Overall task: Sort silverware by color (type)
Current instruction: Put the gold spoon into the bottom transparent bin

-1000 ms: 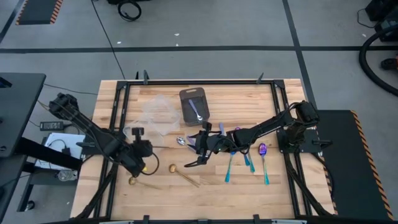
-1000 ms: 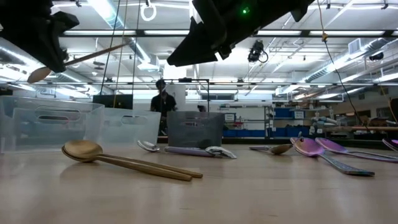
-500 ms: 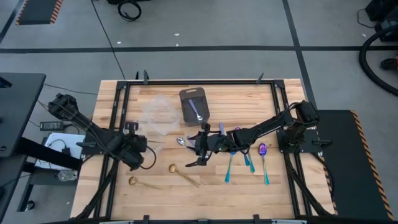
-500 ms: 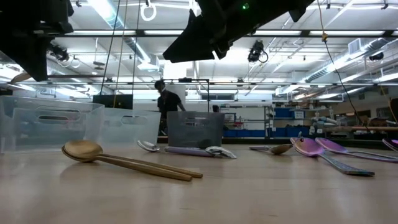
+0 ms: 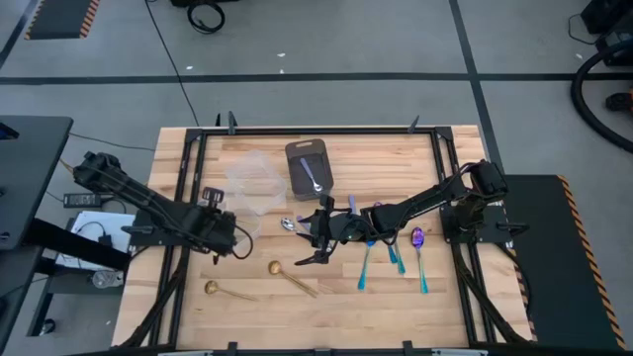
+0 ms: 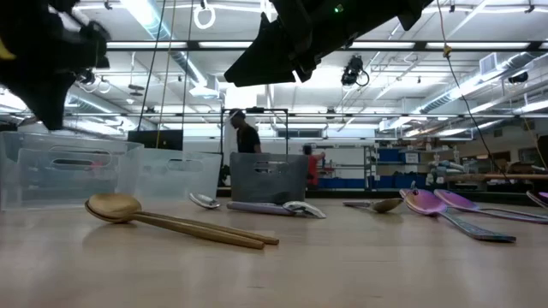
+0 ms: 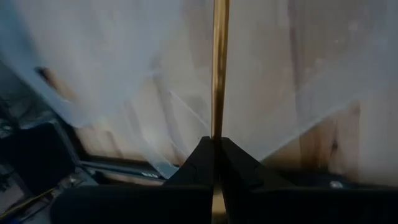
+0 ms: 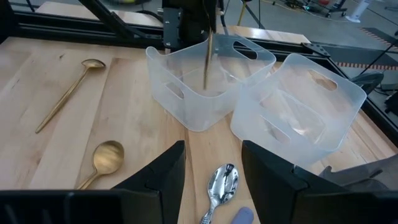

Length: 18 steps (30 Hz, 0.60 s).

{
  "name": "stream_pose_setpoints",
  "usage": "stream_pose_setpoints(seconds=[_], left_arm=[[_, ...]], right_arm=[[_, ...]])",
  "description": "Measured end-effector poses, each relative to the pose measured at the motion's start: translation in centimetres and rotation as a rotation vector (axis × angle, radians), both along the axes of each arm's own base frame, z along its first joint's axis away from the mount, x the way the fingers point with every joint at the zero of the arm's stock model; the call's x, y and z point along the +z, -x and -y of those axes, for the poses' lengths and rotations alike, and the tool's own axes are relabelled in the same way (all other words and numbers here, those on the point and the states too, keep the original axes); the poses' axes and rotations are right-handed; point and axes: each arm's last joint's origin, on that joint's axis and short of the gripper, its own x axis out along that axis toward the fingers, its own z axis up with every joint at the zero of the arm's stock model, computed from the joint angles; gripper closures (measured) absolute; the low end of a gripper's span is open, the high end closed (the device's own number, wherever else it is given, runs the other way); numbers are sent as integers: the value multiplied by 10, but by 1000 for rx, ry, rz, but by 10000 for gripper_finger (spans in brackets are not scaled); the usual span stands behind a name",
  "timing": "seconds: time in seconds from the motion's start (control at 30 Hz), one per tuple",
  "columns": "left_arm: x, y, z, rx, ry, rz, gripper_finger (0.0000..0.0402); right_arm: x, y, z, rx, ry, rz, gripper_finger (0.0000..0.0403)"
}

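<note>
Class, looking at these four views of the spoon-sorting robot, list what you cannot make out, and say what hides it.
- Gold spoon in the left pincer: its bowl runs off the left wrist view's edge.
- Spoon in the grey tray: hidden in the low view by the tray's wall.

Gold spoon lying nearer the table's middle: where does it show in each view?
High: gold spoon lies just front of centre, bowl toward the left arm.
Low: left foreground, bowl left, handle running right.
Right wrist: its bowl and part of its handle, on bare wood short of the tubs.
Left wrist: not in it; the handle there is a second gold spoon in the left gripper.
Shared landmark: clear tubs.
</note>
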Motion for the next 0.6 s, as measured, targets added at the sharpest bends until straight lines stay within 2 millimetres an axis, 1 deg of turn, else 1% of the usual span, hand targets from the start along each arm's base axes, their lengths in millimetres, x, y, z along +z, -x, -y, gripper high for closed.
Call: stream_pose_setpoints(seconds=[0.1, 0.33, 0.5, 0.6], left_arm=[[2, -3, 0, 9, 7, 16, 387], [1, -3, -1, 14, 12, 5, 387], [0, -7, -9, 46, 66, -23, 387], [-4, -13, -14, 46, 78, -53, 387]], right_arm=[[0, 0, 0, 0, 0, 0, 236], [0, 0, 0, 1, 2, 0, 236], [0, 0, 0, 1, 0, 7, 236], [1, 0, 0, 1, 0, 10, 236]])
